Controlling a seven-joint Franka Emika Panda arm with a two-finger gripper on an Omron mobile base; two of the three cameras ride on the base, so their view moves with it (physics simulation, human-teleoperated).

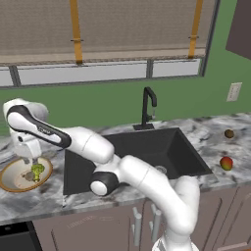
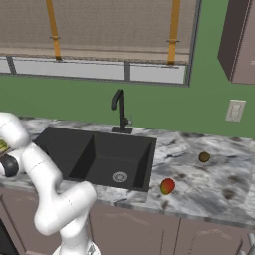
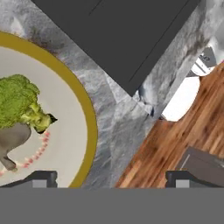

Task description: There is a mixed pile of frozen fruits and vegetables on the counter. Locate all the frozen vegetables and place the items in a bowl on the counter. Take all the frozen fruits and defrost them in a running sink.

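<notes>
Marble counter (image 1: 215, 139) runs around a black sink (image 1: 147, 152) under a green wall. Above the counter's left end the gripper (image 1: 33, 161) hangs with its jaws spread wide and nothing between them, just over the bowl (image 1: 10, 182). Inside the bowl lie the broccoli (image 3: 19, 103) and, touching it, the brownish-grey lump (image 3: 11, 142), so both vegetables look delivered. Right of the sink, well apart from the bowl, the red-orange fruit (image 1: 226, 163) sits near the counter's front edge and the small brown fruit (image 1: 229, 133) nearer the wall, both probably bound for the sink.
</notes>
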